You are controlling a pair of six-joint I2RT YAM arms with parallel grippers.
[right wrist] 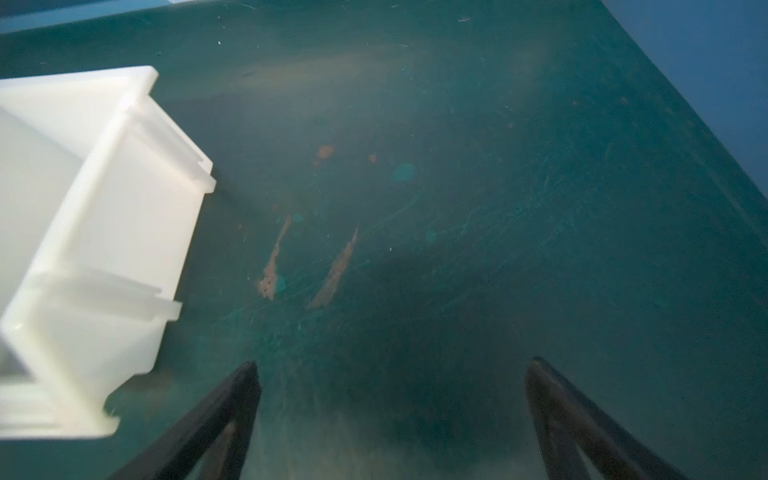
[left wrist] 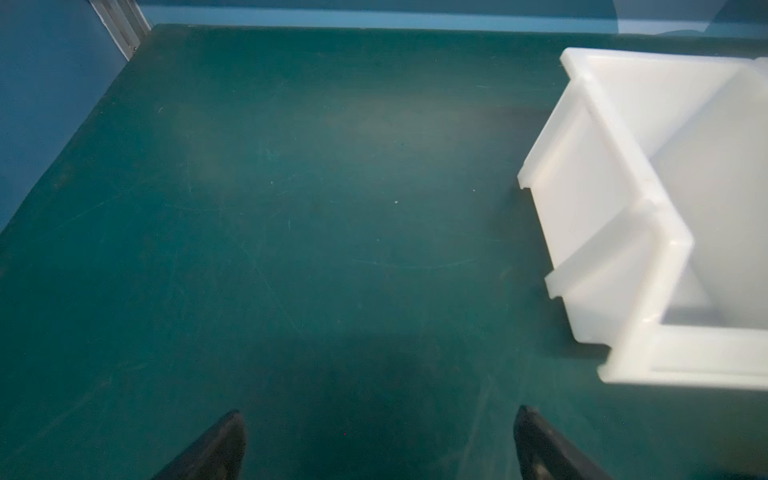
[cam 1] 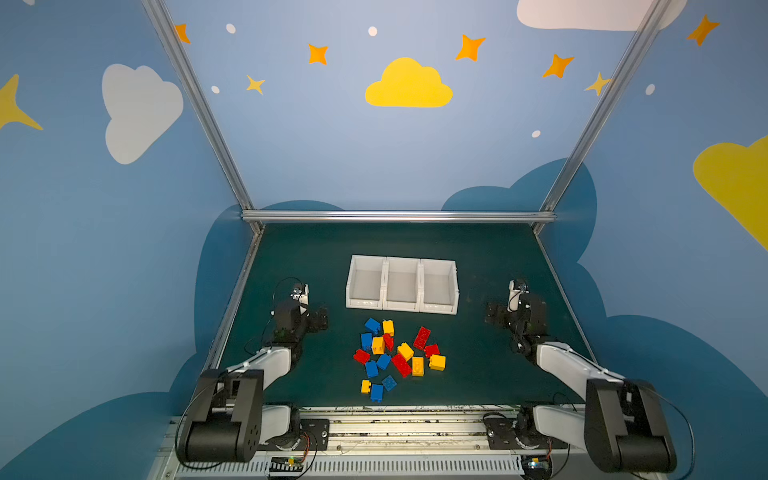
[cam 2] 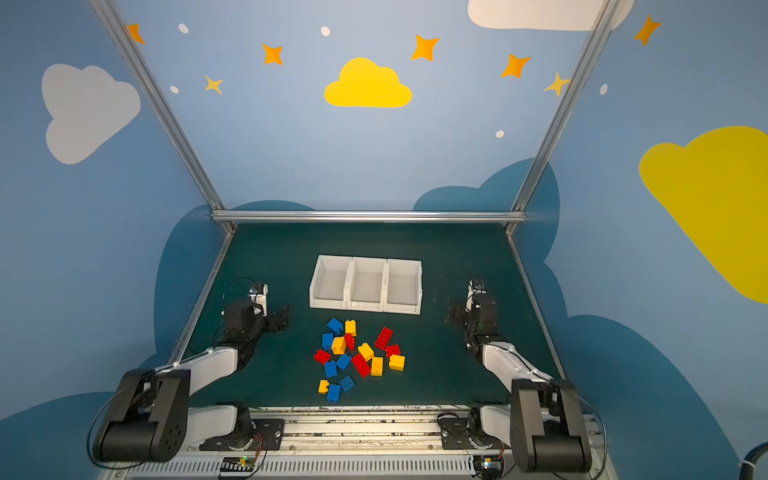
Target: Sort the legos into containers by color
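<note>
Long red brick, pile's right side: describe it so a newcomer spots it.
Find the three white bins mid-table; the brick pile lies just in front. At the pile's right edge, in front of the right bin, the long red brick lies slanted; the other long red brick sits mid-pile between blue and yellow ones.

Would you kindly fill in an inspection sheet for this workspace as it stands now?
Surface: green mat, scratched, with brownish stains in the right wrist view.
Job's things: legos in red, blue and yellow lie in a loose heap on the mat, on the near side of the containers; all three containers are empty.
Clutter: nothing seen.
Grippers: left gripper and right gripper have their jaws wide open, hold nothing and sit either side of the containers.
Cables: thin black cables loop along both arms, clear of the legos.
Surroundings: blue walls painted with clouds and stars; aluminium frame at the mat's far edge.
</note>
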